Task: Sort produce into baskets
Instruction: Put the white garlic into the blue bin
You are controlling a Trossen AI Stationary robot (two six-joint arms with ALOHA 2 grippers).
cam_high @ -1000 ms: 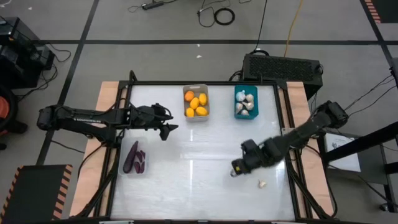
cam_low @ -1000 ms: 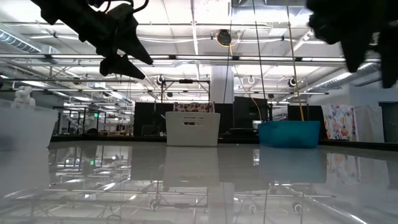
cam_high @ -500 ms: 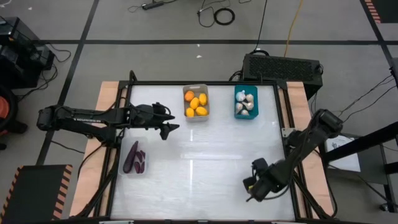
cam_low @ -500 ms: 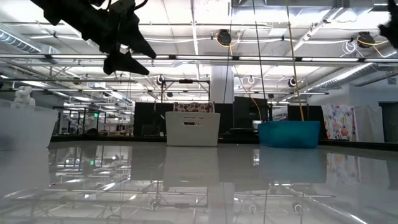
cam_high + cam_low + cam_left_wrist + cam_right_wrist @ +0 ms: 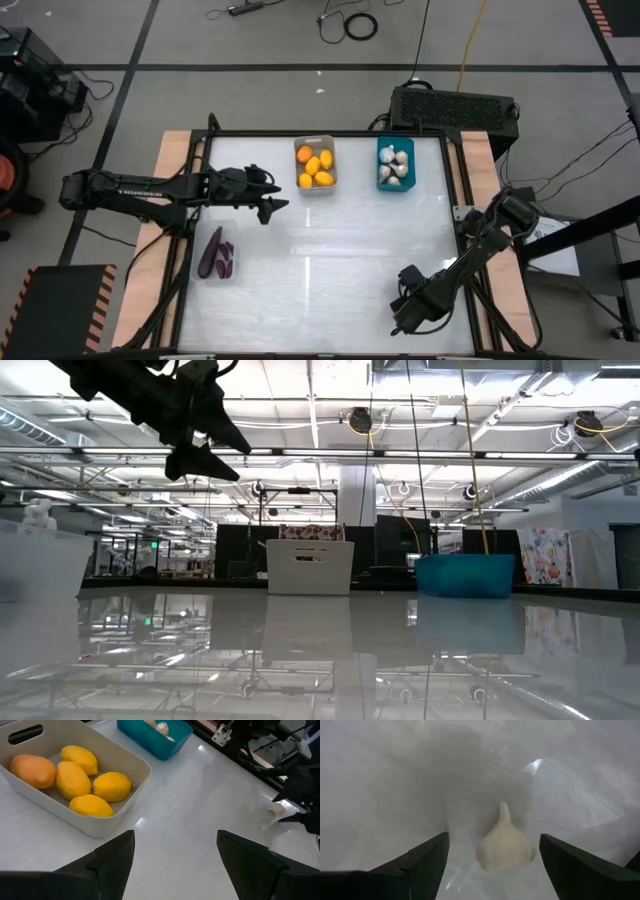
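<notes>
My right gripper [image 5: 403, 320] is open, low near the table's near right corner. A whitish garlic bulb [image 5: 505, 845] lies on the table between its two fingers, touching neither. The gripper hides the bulb in the high view; the bulb also shows in the left wrist view [image 5: 276, 809]. My left gripper [image 5: 272, 208] is open and empty above the table's left middle. The grey basket [image 5: 315, 183] holds yellow and orange fruits [image 5: 75, 777]. The teal basket [image 5: 382, 165] holds garlic bulbs. The clear basket [image 5: 198, 272] holds purple eggplants [image 5: 212, 252].
The grey and teal baskets stand side by side at the table's far edge, and the clear one at its left edge. A big black box with vents [image 5: 455, 105] sits beyond the far right corner. Bare white tabletop [image 5: 320, 250] lies between the arms.
My right gripper has gone toward the table's near edge and down, from the middle right to over the loose garlic bulb, which it now hides in the high view. It has also left the low view. The garlic has stayed in place.
</notes>
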